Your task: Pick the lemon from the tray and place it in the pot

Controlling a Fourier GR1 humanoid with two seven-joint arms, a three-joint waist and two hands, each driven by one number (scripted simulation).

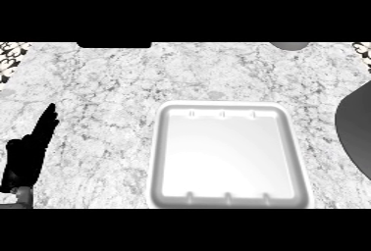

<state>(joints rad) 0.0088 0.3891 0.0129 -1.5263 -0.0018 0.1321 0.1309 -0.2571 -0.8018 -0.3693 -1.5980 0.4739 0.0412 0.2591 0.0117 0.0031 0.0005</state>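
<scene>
A white rectangular tray (227, 110) lies on the marble counter, right of the middle, and nothing shows inside it. No lemon is visible anywhere. A dark grey rounded shape (357, 132) is cut off by the right edge just beside the tray; I cannot tell whether it is the pot. My left hand (27, 152) rests open at the far left edge, black fingers straight and pointing up, well apart from the tray. My right hand does not show.
A small grey rounded object (290, 45) peeks in at the top edge, right of centre. A dark flat shape (114, 44) sits at the top edge on the left. Patterned corners (13, 51) mark the counter's far ends.
</scene>
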